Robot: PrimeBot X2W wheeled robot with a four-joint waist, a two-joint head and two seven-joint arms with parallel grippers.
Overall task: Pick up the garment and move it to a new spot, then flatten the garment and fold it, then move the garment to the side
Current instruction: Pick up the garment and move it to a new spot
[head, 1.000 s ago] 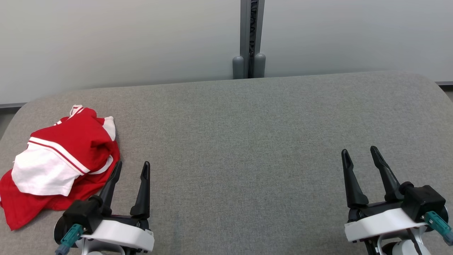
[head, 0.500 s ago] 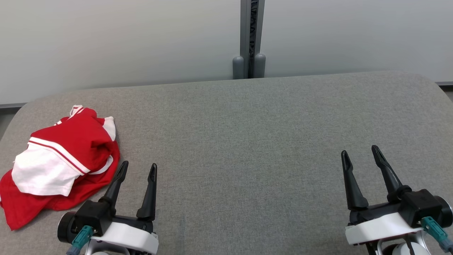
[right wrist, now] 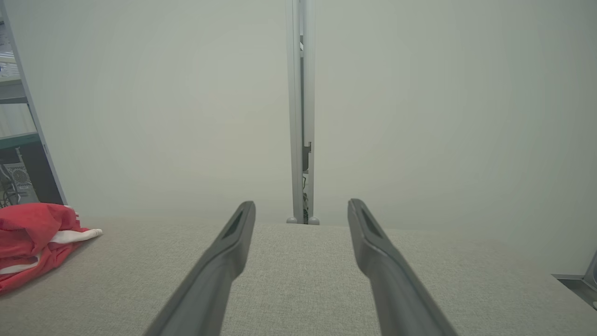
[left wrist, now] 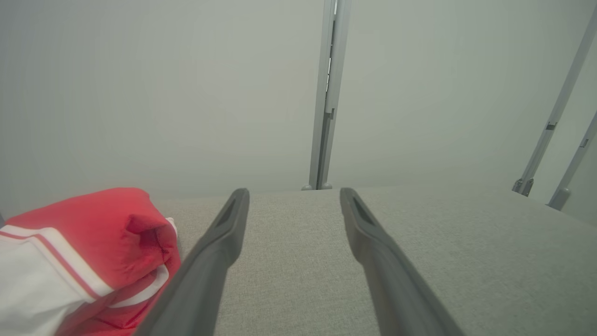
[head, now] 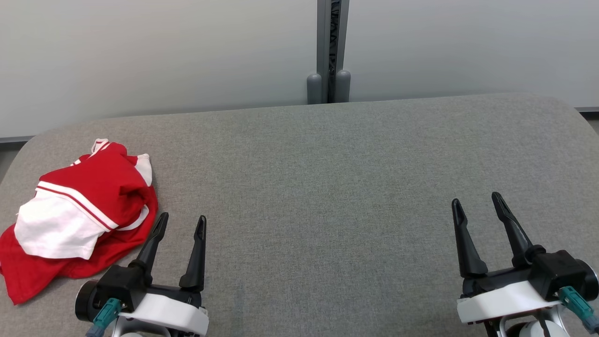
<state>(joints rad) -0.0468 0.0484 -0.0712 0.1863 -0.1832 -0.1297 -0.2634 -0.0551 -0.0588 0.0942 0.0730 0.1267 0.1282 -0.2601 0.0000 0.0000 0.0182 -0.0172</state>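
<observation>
The garment [head: 79, 215] is a red and white top with thin stripes, lying crumpled at the left edge of the grey table [head: 327, 187]. It also sits at the lower left of the left wrist view as the garment [left wrist: 84, 252] and far left in the right wrist view as the garment [right wrist: 32, 242]. My left gripper [head: 181, 222] stands open just right of the cloth, its fingers apart and empty, not touching it. My right gripper [head: 476, 202] is open and empty at the lower right, far from the garment.
A pale wall panel runs behind the table, with a grey upright post [head: 330, 51] at its middle. The table's corners are rounded. A shelf frame [right wrist: 23, 116] stands beyond the left end, and slanted metal legs [left wrist: 555, 130] beyond the right.
My left gripper has slid a little to the right, then stopped. The right gripper has barely shifted. The garment has not moved.
</observation>
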